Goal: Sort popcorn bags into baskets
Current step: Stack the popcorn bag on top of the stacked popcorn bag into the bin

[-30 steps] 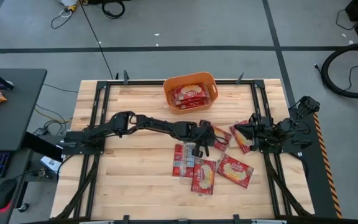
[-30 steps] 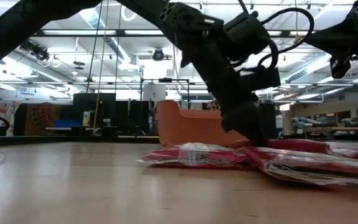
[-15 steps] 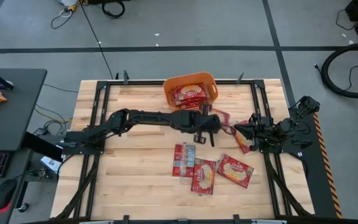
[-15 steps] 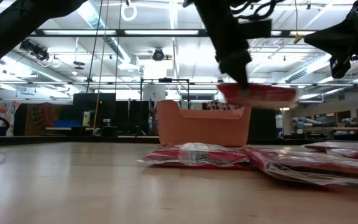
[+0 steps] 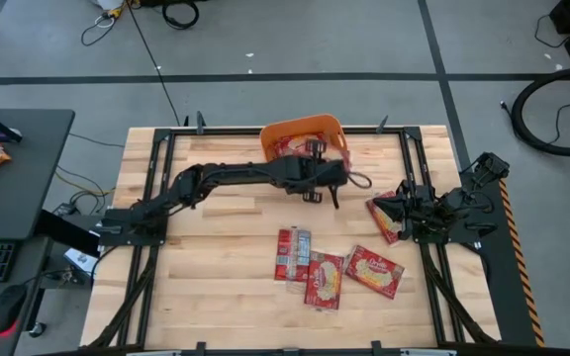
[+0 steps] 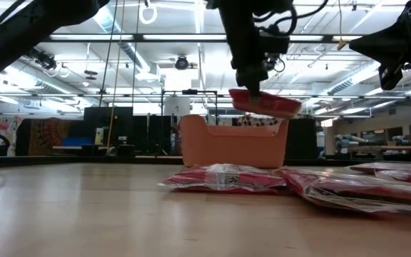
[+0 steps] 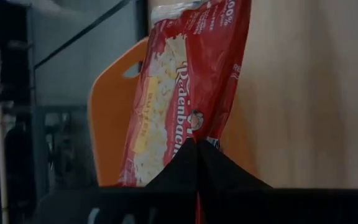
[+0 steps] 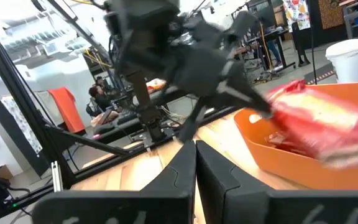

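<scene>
My left gripper (image 5: 331, 170) hangs over the near right corner of the orange basket (image 5: 268, 140), shut on a red popcorn bag (image 6: 266, 105). In the left wrist view the same bag (image 7: 188, 87) reaches out over the basket (image 7: 107, 118). Other red bags (image 5: 300, 148) lie inside the basket. Several more bags lie flat on the table: (image 5: 292, 253), (image 5: 325, 279), (image 5: 374, 270), (image 5: 385, 220). My right gripper (image 5: 378, 207) waits shut near the table's right side, above the last of them and touching nothing. My left gripper pinches the bag between its two fingers at one short end (image 7: 196, 132). The fingers (image 6: 250, 80) come from above, pointing down. The bag is lifted clear, juts out sideways nearly level from the fingers, and sits just above the basket's rim (image 6: 234, 123).
The basket stands at the middle of the table's far edge. A black metal frame (image 5: 156, 158) runs along the table's left, right and far sides. Bare wood (image 5: 216, 267) lies near and left of the loose bags. People sit in the room beyond (image 8: 101, 99).
My left gripper has risen from the pile of bags at the table's middle and swung toward the far edge, up to the basket. The bag it holds has been lifted clear of the table and carried over the basket's rim. The right arm has kept still.
</scene>
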